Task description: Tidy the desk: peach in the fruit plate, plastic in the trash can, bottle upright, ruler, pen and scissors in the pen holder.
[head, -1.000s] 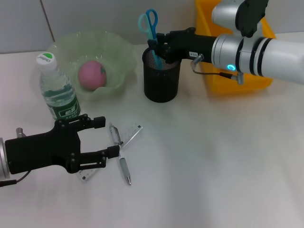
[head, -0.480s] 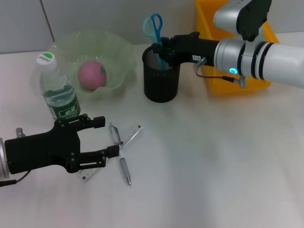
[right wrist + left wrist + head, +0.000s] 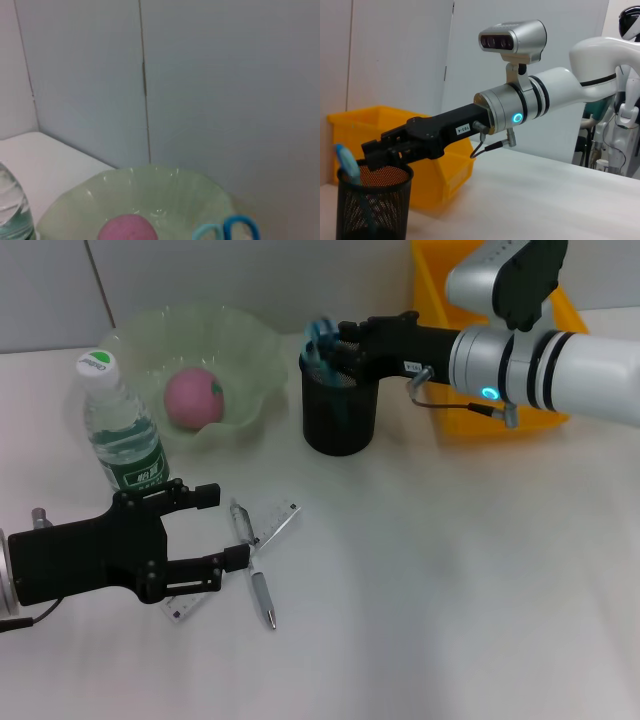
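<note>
My right gripper (image 3: 335, 343) is open just above the black mesh pen holder (image 3: 340, 410). The blue scissors (image 3: 318, 335) sit in the holder with only the handles above the rim; they also show in the left wrist view (image 3: 346, 157), apart from the right gripper (image 3: 380, 150). My left gripper (image 3: 215, 530) is open low over the table, next to the silver pen (image 3: 262, 598), which lies across the clear ruler (image 3: 282, 520). The peach (image 3: 193, 397) lies in the green fruit plate (image 3: 250, 340). The water bottle (image 3: 120, 430) stands upright. Plastic is in view: the bottle, the ruler and the yellow bin.
A yellow bin (image 3: 440, 300) stands behind the right arm, right of the pen holder. The right wrist view shows the plate (image 3: 150, 185), the peach (image 3: 125, 227), the scissors' handles (image 3: 230, 230) and the bottle (image 3: 10, 205) before a grey wall.
The scissors have dropped from the right gripper down into the pen holder, so only the handles show. The left arm has not moved.
</note>
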You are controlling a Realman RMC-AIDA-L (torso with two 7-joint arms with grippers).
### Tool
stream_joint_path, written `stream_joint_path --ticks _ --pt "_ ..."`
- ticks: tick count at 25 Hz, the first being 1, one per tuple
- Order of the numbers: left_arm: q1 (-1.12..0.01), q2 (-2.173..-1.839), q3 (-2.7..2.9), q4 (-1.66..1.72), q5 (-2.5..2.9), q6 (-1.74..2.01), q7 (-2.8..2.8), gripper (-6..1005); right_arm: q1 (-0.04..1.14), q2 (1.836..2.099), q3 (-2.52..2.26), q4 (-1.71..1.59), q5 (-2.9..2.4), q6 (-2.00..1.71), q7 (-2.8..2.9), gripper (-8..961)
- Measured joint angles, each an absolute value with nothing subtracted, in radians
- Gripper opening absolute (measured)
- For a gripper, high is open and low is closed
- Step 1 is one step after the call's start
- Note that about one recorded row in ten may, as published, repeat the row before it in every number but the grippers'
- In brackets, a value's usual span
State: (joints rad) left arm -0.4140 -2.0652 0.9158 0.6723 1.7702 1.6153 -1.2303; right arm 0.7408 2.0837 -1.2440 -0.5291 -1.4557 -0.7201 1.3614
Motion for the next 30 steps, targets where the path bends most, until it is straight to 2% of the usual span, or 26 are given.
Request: stream_joint_path --ticks 2,13,18,26,30 --pt "-0.414 -2.065 0.915 0.672 1.770 1.615 -1.230 840 0.741 2.083 -1.247 -0.529 -1.456 -0.722 1.361 292" --pt "-0.417 -2.063 0.914 0.676 1.770 1.616 -1.230 839 0.724 2.081 -1.235 -0.554 -1.447 -0.755 1.377 725" --pt "-0.417 -2.062 0.914 0.677 1.769 1.617 -1.230 838 0.680 2.082 -1.234 -0.614 -1.445 -0.790 1.434 756" --pt "-0.411 -2.062 0.914 0.671 1.769 1.620 -1.234 837 0.540 2.074 -1.196 -0.737 -1.443 -1.010 1.488 788" --pt "-0.412 -2.063 0.914 0.668 1.768 1.623 -1.250 837 0.488 2.038 -1.162 -0.737 -1.455 -1.208 1.488 787"
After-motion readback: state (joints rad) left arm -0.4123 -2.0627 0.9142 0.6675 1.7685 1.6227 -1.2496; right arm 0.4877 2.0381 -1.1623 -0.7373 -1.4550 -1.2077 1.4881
